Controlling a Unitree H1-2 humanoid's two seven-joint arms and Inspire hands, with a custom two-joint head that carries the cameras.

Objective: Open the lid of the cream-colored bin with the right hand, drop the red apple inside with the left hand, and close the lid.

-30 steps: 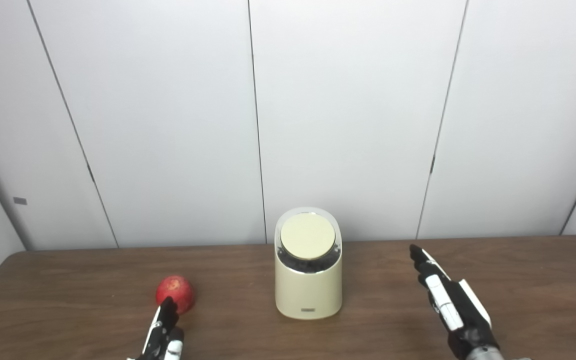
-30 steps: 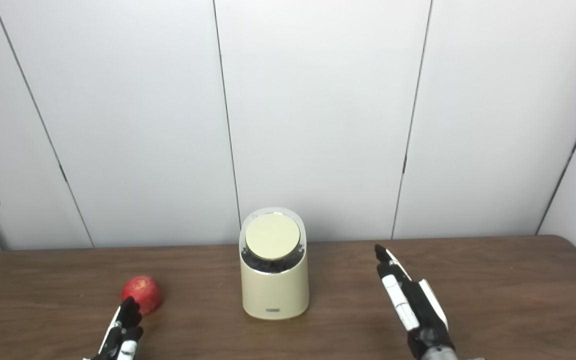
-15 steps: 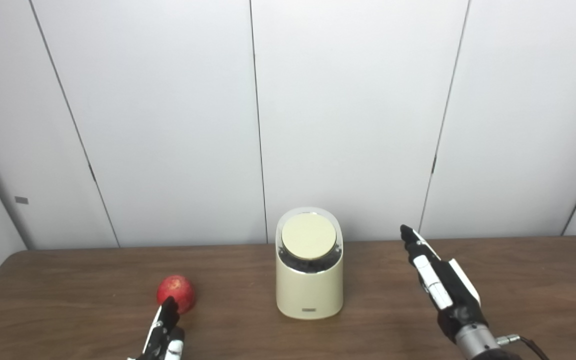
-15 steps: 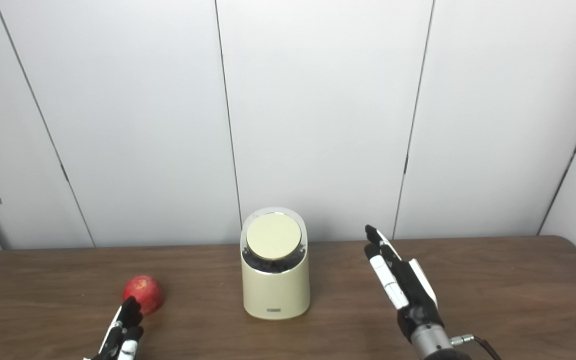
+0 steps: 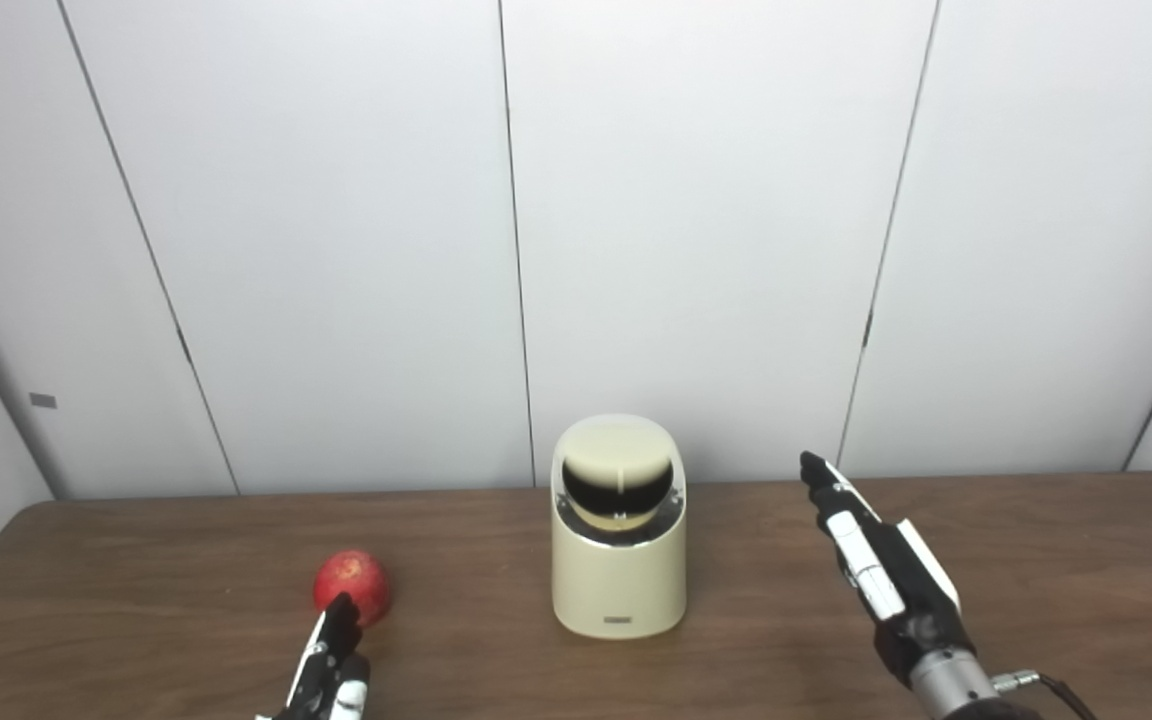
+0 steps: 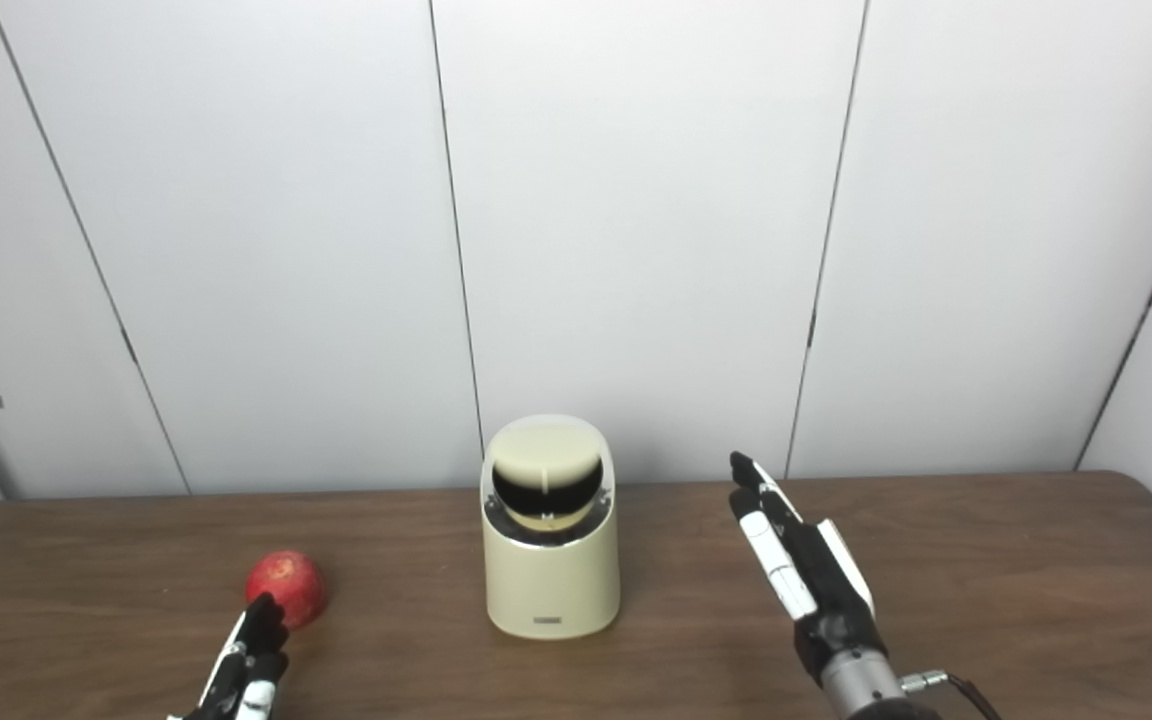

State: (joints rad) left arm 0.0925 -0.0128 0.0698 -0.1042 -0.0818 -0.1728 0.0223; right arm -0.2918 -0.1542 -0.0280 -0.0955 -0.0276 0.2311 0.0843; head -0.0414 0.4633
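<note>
The cream-colored bin [image 5: 618,590] stands mid-table. Its round lid [image 5: 618,462] is tipped up at the back, and a dark opening shows beneath it. The red apple [image 5: 352,583] rests on the table to the bin's left. My left hand [image 5: 328,668] sits at the bottom edge just in front of the apple, fingers extended, holding nothing. My right hand [image 5: 871,555] is raised to the right of the bin, flat and open, fingers pointing up and away, not touching the bin.
The brown wooden table [image 5: 1036,560] runs back to white wall panels [image 5: 696,220]. The table's rounded corners show at the far left and far right.
The bin's lid has swung up from flat, showing the dark inside. My right hand rose and moved toward the bin a second ago, then held still. The left hand and apple stayed put.
</note>
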